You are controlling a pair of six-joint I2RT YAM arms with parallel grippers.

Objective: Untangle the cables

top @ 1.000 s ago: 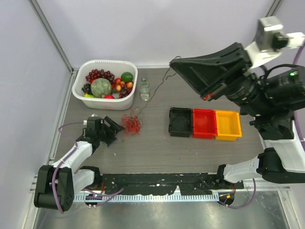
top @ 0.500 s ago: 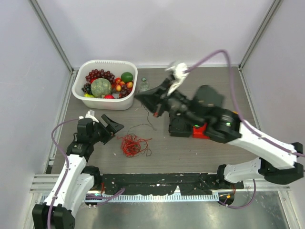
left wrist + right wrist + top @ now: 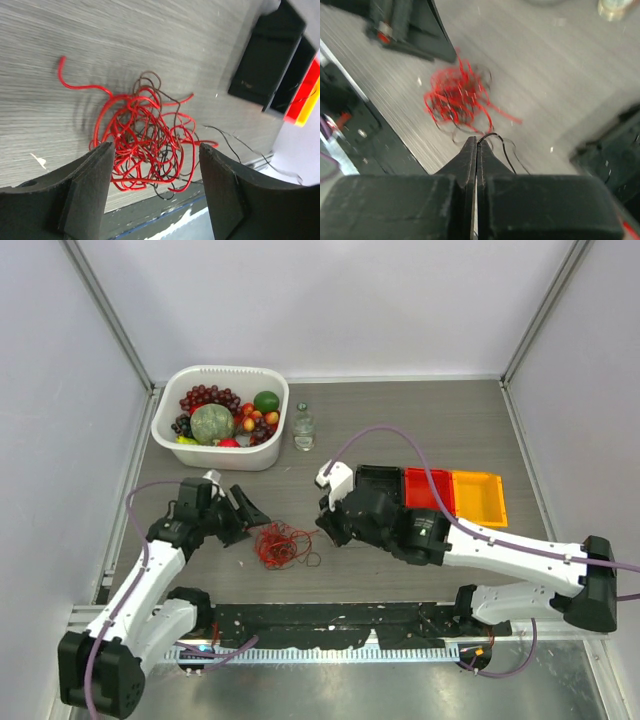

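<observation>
**One dark strand in the pinch, the knot not yet opened**

The cables [image 3: 145, 145] lie as one loose clump on the desk [image 3: 430, 420], near its front edge and between my two hands. Most of the clump is bright red wire looped over itself many times. Thinner brown-black strands thread through the loops. One red end trails free to the side, and a dark strand runs out of the clump toward my right hand. Nothing is separated yet, so I judge the task to be at an early stage. The step in hand is drawing a single dark strand clear of the red mass.

My right hand [image 3: 477, 141] has its fingers pressed together, and a thin dark wire arcs out from their very tips. I take it to be pinched there, though the view is blurred. My left hand [image 3: 155, 150] is spread wide just beside the clump, facing it and touching nothing that I can see.

The next move, as I judge it, calls for my left hand to close on the red bulk and pin it. My right hand would then draw away slowly so the whole clump does not drag along. Wire this thin may slip from the pinch.

A black bin [image 3: 378, 485] sits just behind my right hand. The fruit tub [image 3: 222, 371] and a bottle [image 3: 303, 428] stand well apart from the clump.
</observation>
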